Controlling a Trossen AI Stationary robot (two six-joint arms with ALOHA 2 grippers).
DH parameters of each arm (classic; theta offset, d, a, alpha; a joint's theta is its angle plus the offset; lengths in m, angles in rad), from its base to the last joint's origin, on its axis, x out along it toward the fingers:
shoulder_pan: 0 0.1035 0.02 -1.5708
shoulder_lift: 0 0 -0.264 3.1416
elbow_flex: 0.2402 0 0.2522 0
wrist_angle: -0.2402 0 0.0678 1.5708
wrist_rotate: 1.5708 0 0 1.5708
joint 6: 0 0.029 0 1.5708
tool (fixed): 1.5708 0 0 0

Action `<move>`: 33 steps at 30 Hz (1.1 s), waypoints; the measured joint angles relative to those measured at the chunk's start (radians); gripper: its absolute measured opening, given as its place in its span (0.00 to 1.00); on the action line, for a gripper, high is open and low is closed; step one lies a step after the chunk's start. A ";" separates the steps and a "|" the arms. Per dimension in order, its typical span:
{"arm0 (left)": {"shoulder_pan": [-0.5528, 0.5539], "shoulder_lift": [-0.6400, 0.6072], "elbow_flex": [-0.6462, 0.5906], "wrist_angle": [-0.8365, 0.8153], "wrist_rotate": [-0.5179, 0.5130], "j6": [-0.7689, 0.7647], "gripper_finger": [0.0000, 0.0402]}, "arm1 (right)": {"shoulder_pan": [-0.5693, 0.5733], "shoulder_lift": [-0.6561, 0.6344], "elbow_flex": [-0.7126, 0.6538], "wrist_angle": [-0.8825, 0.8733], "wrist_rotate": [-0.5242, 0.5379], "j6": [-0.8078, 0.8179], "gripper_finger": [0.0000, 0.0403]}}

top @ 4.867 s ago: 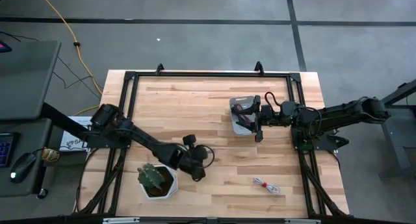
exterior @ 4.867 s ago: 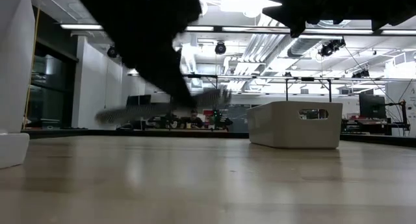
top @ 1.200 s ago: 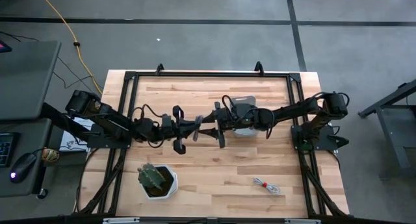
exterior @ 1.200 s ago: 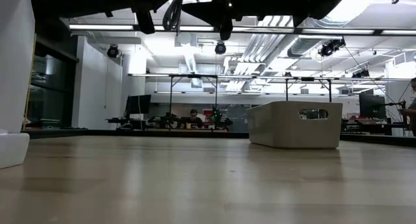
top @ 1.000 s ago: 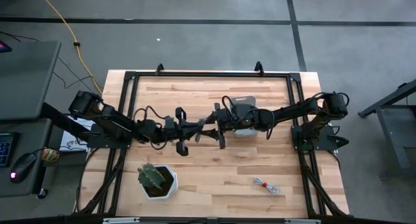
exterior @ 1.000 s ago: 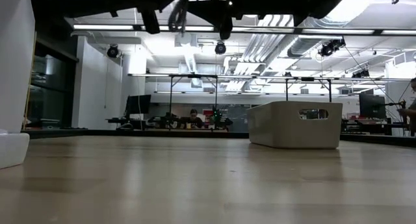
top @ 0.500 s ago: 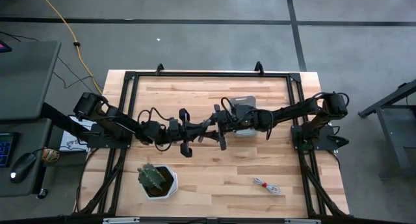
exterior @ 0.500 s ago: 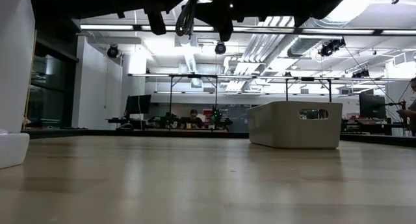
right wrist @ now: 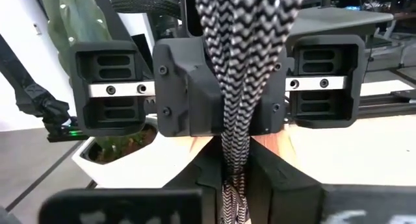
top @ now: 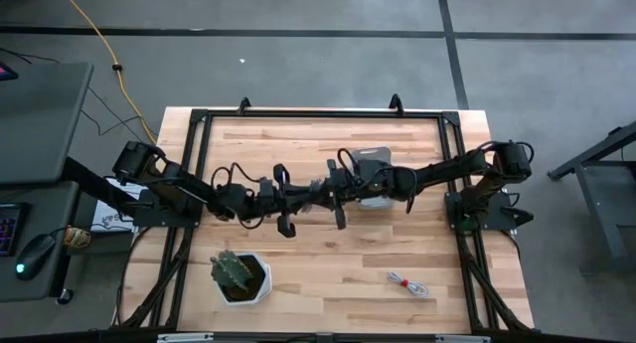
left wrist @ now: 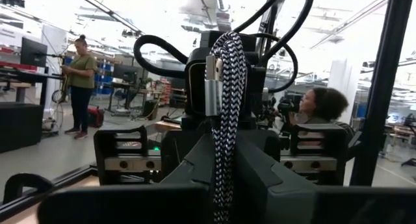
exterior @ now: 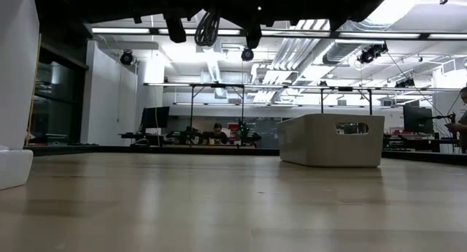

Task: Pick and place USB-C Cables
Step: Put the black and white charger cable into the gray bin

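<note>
A black-and-white braided USB-C cable bundle [left wrist: 225, 68] is held in the air above the table's middle, between my two grippers, which face each other tip to tip. My left gripper [top: 302, 198] and my right gripper [top: 321, 195] are both shut on it. In the low view the bundle [exterior: 208, 27] hangs high above the table top. A whitish cable with red [top: 407, 282] lies flat on the table near the right front. The pale tray [top: 371, 172] stands behind my right arm; what is inside it is hidden. My left gripper pinches the bundle's lower strands [left wrist: 224, 175] between its two fingers, coming level from the table's left. The bundle stands upright past the fingers, its silver plug [left wrist: 210, 84] up, clear of the table. My right gripper pinches the bundle's strands [right wrist: 235, 162] between its two fingers, coming level from the table's right. The bundle runs upright through the fingers, clear of the table.
A white pot with a cactus [top: 238, 275] stands at the left front; it also shows in the low view [exterior: 14, 168]. The tray shows in the low view [exterior: 332, 139] at the right. People stand in the room beyond the table.
My left gripper has gone up and slightly toward the table's back with the braided cable, and my right gripper has closed the gap, moving toward the table's middle. The cable has stayed lifted clear and now stands between both grippers' fingers.
</note>
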 joint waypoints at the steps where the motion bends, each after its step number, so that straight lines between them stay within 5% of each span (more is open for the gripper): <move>1: 0.001 0.000 0.000 -0.001 0.000 0.000 0.07 | -0.002 0.000 0.000 -0.001 -0.003 0.002 0.07; 9: 0.002 -0.022 0.000 -0.059 0.011 0.008 0.20 | -0.006 0.000 0.000 -0.008 -0.004 0.005 0.05; 18: -0.002 -0.190 -0.001 -0.387 0.019 -0.027 0.51 | -0.018 -0.071 0.001 -0.143 0.019 -0.016 0.03; 24: -0.003 -0.318 -0.001 -0.583 0.015 -0.027 0.59 | -0.023 -0.241 -0.091 -0.290 0.100 -0.056 0.03; 33: -0.002 -0.470 -0.008 -0.780 -0.010 -0.027 0.59 | -0.022 -0.671 -0.471 -0.191 0.316 -0.045 0.03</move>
